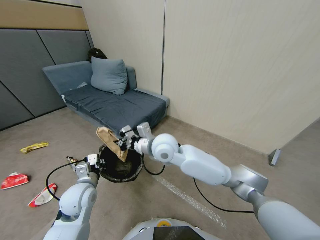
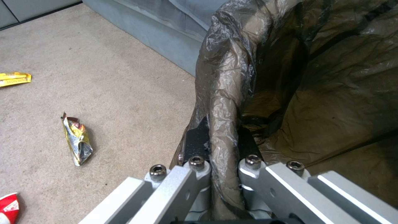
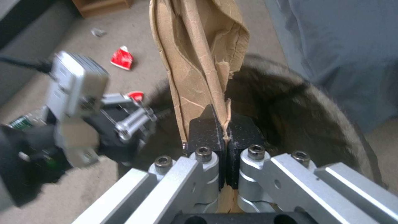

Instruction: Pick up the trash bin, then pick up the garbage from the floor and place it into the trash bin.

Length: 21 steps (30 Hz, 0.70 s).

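**Inspector:** Head view: report grip and position.

**Operator:** My left gripper (image 1: 100, 162) is clamped on the trash bin (image 1: 120, 166) rim at nine o'clock. My right gripper (image 1: 122, 142) pinches a brown paper wrapper (image 1: 111, 142) above the bin mouth.

**Inspector:** Step?

**Operator:** Depositing, I judge. Next: release over the opening. Garbage (image 1: 15, 180) lies on the floor at nine o'clock, well apart.

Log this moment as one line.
left gripper: shut on trash bin rim | right gripper: holds brown paper bag over bin | wrappers on floor
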Motion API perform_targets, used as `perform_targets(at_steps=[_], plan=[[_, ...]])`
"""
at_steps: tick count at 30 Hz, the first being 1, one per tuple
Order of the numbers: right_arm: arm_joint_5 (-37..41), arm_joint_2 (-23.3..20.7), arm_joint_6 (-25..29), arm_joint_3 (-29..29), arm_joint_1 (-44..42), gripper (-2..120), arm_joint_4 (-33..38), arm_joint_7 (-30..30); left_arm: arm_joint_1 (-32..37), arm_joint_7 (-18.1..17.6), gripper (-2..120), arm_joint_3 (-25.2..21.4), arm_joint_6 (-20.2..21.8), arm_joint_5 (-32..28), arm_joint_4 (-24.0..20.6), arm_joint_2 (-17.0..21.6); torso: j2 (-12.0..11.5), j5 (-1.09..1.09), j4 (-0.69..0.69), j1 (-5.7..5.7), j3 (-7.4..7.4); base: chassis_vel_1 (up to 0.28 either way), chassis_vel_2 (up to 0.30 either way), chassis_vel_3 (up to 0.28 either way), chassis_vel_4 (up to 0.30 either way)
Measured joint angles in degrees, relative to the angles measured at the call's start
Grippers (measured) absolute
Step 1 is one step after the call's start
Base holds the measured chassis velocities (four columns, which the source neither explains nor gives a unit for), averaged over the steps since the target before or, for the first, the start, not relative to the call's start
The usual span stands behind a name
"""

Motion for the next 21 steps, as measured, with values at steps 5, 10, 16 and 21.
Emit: perform_targets(at_steps=[5,10,16,21], plan=[[-0.1,0.0,-0.6,0.0,-0.4,3,-0.3,0.0,-0.1,0.0,0,0.0,0.0,0.0,0.4,0.0,0.0,0.00,0.00,0.00,0.00,0.000,0.000,0.000,0.000],[0.2,0.4,-0.5,0.5,-0.5,23,-0.7,0.0,-0.3,0.1,0,0.0,0.0,0.0,1.1,-0.2,0.0,0.00,0.00,0.00,0.00,0.000,0.000,0.000,0.000],[0.6,1.2,-0.1,0.6,-0.3,43,-1.6,0.1,-0.7,0.1,0,0.0,0.0,0.0,1.4,-0.1,0.0,0.00,0.00,0.00,0.00,0.000,0.000,0.000,0.000],[0.7,1.7,0.2,0.6,-0.2,61,-2.0,0.3,-0.6,0.1,0,0.0,0.0,-0.2,1.4,0.2,0.0,0.00,0.01,0.00,0.00,0.000,0.000,0.000,0.000]])
